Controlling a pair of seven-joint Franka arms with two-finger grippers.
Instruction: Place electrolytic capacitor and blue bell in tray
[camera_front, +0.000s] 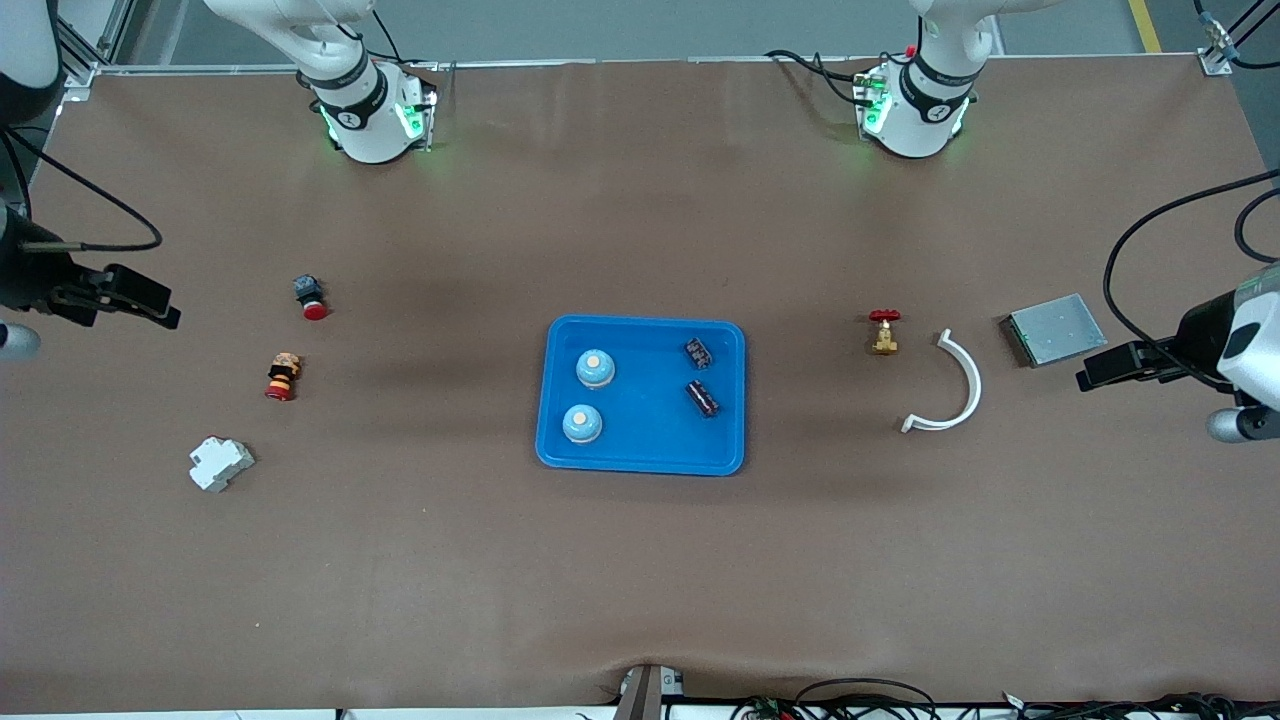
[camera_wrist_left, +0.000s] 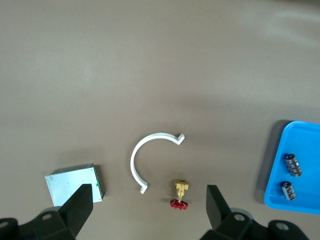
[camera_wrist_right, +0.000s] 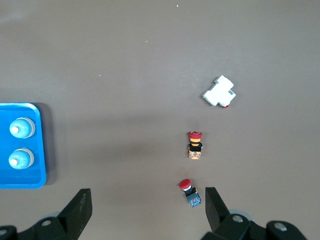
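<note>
The tray (camera_front: 641, 455) sits mid-tabletop and holds two blue bells (camera_front: 595, 368) and two electrolytic capacitors (camera_front: 702, 397). The left gripper (camera_wrist_left: 148, 205) and right gripper (camera_wrist_right: 147, 207) hover near opposite tabletop ends, jaws wide open and empty. Risk: a further reach could knock the loose capacitors, which would roll.

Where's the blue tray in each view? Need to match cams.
Front view: tray mid-table, holding two bells and two capacitors.
Left wrist view: only its capacitor end shows at the frame edge.
Right wrist view: only its bell end shows at the frame edge.
Shared landmark: the tray itself.
</note>
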